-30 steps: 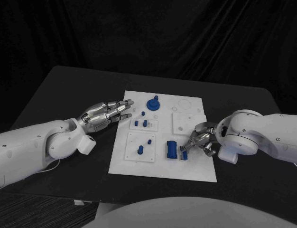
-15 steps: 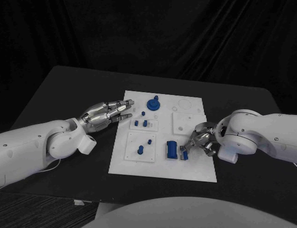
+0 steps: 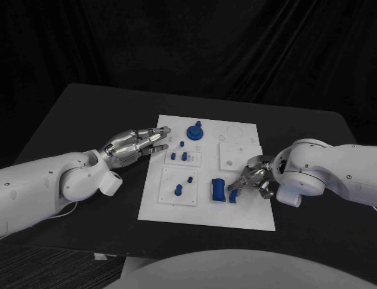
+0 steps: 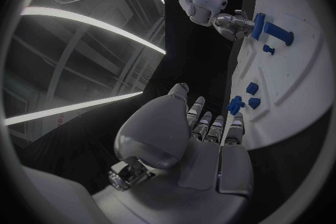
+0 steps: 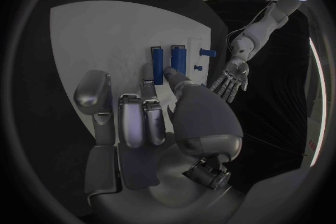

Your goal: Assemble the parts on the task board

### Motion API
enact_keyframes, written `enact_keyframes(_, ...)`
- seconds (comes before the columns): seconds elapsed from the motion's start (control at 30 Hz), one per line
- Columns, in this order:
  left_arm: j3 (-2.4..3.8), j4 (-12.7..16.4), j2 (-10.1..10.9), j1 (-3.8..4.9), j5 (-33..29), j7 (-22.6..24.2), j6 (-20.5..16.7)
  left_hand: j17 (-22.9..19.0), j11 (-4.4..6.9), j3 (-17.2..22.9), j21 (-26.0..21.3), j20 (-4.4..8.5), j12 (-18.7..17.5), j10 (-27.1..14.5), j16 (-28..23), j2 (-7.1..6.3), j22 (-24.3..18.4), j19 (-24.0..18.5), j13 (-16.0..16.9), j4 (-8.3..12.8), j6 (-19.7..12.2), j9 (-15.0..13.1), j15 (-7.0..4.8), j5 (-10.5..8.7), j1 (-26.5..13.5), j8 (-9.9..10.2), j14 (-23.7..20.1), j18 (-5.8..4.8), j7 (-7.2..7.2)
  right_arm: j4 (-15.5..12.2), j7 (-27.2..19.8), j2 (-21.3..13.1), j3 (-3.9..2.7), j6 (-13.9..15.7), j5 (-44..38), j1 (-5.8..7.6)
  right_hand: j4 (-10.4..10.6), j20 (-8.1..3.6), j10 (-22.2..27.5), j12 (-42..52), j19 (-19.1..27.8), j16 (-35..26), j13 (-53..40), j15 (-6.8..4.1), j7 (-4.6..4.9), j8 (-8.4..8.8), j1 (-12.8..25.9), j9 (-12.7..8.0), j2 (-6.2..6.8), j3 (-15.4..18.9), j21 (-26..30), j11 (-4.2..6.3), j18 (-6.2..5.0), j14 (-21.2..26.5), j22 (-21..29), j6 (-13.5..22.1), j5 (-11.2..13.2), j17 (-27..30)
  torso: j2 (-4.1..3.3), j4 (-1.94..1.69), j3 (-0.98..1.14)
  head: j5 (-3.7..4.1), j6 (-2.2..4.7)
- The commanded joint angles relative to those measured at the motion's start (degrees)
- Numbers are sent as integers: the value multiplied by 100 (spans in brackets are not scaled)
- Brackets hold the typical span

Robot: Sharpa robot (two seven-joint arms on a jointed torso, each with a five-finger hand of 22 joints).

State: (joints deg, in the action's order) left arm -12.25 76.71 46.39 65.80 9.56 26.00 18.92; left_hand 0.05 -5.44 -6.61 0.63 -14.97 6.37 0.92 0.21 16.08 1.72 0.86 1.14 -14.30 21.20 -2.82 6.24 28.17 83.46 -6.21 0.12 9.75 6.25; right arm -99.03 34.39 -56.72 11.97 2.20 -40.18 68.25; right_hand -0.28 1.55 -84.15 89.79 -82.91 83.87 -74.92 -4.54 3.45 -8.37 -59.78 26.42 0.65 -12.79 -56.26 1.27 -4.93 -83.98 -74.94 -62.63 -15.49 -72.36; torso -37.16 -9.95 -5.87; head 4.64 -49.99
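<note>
Head view: task board (image 3: 241, 212) bearing blue parts; right hand (image 3: 251, 179) pinching a narrow blue part (image 3: 233, 194) beside blue block (image 3: 217, 189); left hand (image 3: 135, 145) empty, fingers spread, at board's left edge.

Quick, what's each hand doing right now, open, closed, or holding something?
Left hand: open, fingers spread, holding nothing, at the board's left edge.
Right hand: touching a blue part; grip cannot be told.

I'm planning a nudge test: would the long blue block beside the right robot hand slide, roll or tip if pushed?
The long blue block looks round-sided and lies low on the white task board, so it would probably roll rather than slide or tip. It looks rigid and probably light. The right robot hand sits close beside it.
</note>
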Motion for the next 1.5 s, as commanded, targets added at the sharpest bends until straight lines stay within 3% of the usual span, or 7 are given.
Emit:
enact_keyframes(0.03,6,9,-13,-12,-26,45,91,-5,-53,33,-9,-15,16,-4,-21,0,-5,-10,5,-5,-18,4,17,4,42,-16,-12,58,24,-8,80,10,-1,-63,-45,-12,104,2,-585,21,40,2,-1508,-16,-7,14,145,-14,-8,77,43,-32,-119,-317,-620,33,91,-4,3,1,0,-16,-1)
enact_keyframes(0.27,6,7,-10,-15,-26,37,95,-4,-55,37,-9,-16,14,-6,-19,2,-5,-10,5,-7,-23,4,23,2,39,-16,-12,58,26,-10,80,10,-1,-105,-64,-12,179,7,-585,21,37,1,-1508,-11,2,12,215,-35,53,212,77,-40,-122,-314,-609,60,303,9,1,-2,-1,-6,-1)
enact_keyframes(0.57,6,-1,-8,-23,-26,21,111,-4,-55,37,-9,-16,14,-6,-19,2,-5,-10,5,-7,-23,4,23,2,39,-16,-12,58,26,-85,-27,-60,-1,-79,-318,-12,448,16,-585,21,27,5,-1508,-3,11,-27,421,-49,280,705,137,-51,-127,-311,-595,112,1251,20,1,-3,-2,-23,-1)
enact_keyframes(0.77,6,-1,7,-28,-26,21,104,-3,-57,42,-7,-18,15,-8,-16,3,1,-7,4,-10,-18,3,31,-1,33,-18,-11,58,29,-267,-205,-278,-2,183,-496,-1,712,4,-585,21,15,23,-1508,-14,-1,-68,587,-32,330,1092,143,-40,-126,-317,-598,114,1270,-17,1,-3,-1,-30,-1)
enact_keyframes(0.93,6,-5,14,-30,-26,31,85,-2,-56,43,-5,-18,19,-7,-14,2,10,-3,5,-11,-12,2,32,-2,31,-20,-10,59,30,-449,-689,-509,-3,696,-555,77,1260,-8,-585,21,-18,80,-1508,-28,-26,-152,937,3,-59,1369,85,-17,-117,-342,-627,57,1208,-138,1,1,-1,-23,-1)
enact_keyframes(1.03,6,-9,15,-30,-26,31,84,-2,-56,43,-5,-18,19,-7,-14,2,10,-3,5,-11,-12,2,32,-2,31,-20,-10,59,30,-529,-1036,-600,-3,911,-601,110,1651,-25,-585,21,-49,137,-1508,-40,-43,-185,1124,13,-315,1557,-22,-2,-100,-365,-670,35,620,-267,4,-1,4,-10,-1)
enact_keyframes(1.5,6,-11,8,-34,-26,15,105,-3,-57,48,-5,-20,27,-6,-15,1,7,-3,7,-11,-6,1,33,1,29,-24,-11,60,31,-513,-1617,-555,0,755,-668,120,1704,102,-585,21,-51,165,-1508,114,175,311,1357,-583,-970,2309,-82,-192,-84,-352,-719,495,865,-259,-3,13,-1,-21,-1)
